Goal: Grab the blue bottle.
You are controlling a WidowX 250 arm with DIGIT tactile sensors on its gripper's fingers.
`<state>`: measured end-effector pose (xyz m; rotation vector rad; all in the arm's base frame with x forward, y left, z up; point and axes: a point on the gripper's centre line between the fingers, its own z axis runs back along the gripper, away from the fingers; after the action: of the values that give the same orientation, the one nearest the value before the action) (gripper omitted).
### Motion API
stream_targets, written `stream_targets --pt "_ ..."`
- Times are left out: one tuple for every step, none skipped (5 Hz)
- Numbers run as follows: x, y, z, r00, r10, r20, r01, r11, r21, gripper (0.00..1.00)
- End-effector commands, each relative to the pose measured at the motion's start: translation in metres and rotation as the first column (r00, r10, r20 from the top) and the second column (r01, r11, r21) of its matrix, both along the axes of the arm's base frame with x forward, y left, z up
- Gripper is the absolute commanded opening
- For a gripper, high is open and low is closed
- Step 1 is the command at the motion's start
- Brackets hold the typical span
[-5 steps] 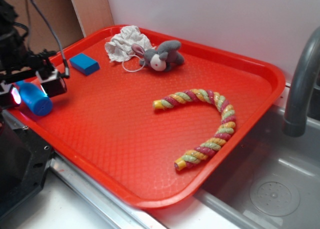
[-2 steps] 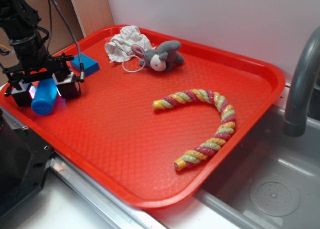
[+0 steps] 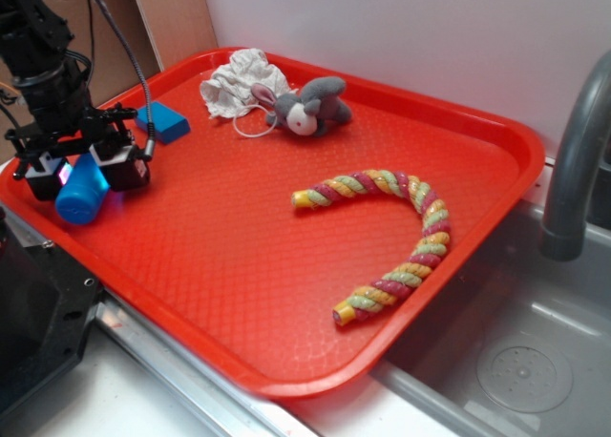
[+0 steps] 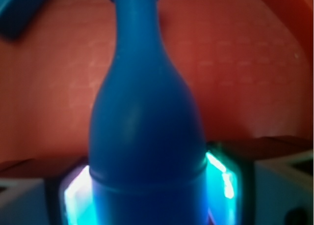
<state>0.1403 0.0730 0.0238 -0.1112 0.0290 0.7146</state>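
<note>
The blue bottle (image 3: 78, 197) lies on its side near the left edge of the red tray (image 3: 239, 246). My gripper (image 3: 84, 177) stands over it with one finger on each side of the body. In the wrist view the bottle (image 4: 147, 112) fills the gap between the two glowing pads (image 4: 223, 178), neck pointing away from me, and both pads appear pressed against its body. The gripper (image 4: 147, 200) is shut on the bottle, which still rests at tray level.
A flat blue block (image 3: 160, 122) lies just behind the gripper. A grey plush toy (image 3: 307, 108) and white cloth (image 3: 239, 79) sit at the tray's back. A twisted coloured rope (image 3: 391, 237) lies at the right. A sink (image 3: 516, 361) and faucet (image 3: 573, 170) are beyond.
The gripper came from the tray's left edge to straddle the bottle, then its fingers drew in against the bottle's sides. The bottle shifted slightly left.
</note>
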Motion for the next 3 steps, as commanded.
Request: stream_targets --pt "0.035 -0.047 0.1 0.943 -0.283 0.178 0.272 0.959 0.082 0.0" --pt "0.054 -0.069 0.15 0.902 -0.382 0.199 0.369 0.924 0.101 0.0" --pt "0.062 -0.08 0.197 0.869 -0.443 0.221 0.436 0.896 0.084 0.0"
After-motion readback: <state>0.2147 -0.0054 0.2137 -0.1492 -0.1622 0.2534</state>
